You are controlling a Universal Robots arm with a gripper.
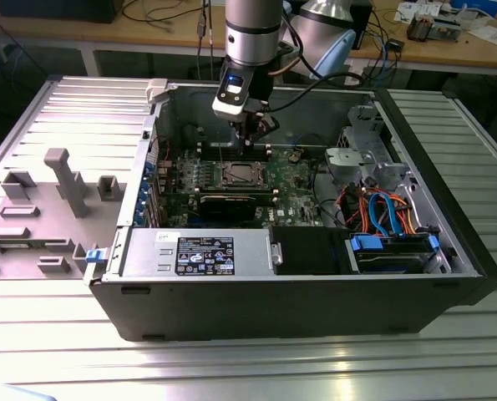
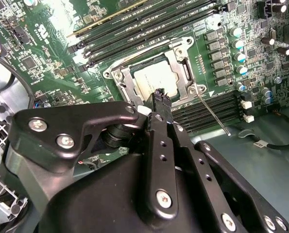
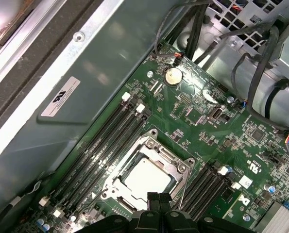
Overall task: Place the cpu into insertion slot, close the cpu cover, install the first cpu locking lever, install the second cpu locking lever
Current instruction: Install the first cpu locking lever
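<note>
The cpu point(image 2: 151, 78) point(image 3: 147, 177) lies in the insertion slot point(image 1: 237, 174) on the green motherboard, its silver top showing through the window of the cpu cover point(image 2: 179, 62) point(image 3: 175, 161), which lies flat over it. A thin metal locking lever point(image 2: 213, 115) sticks out from one corner of the socket, away from the frame. My gripper point(image 2: 161, 98) point(image 3: 159, 199) point(image 1: 252, 140) hangs just above the socket's edge with its black fingertips pressed together and nothing between them.
Long black memory slots point(image 3: 110, 133) point(image 2: 149, 22) flank the socket on both sides. The case's grey metal wall point(image 3: 76, 97) rises close behind them. A drive cage with cables point(image 1: 373, 167) fills the exterior view's right. A power supply point(image 1: 198, 251) sits along the case's front.
</note>
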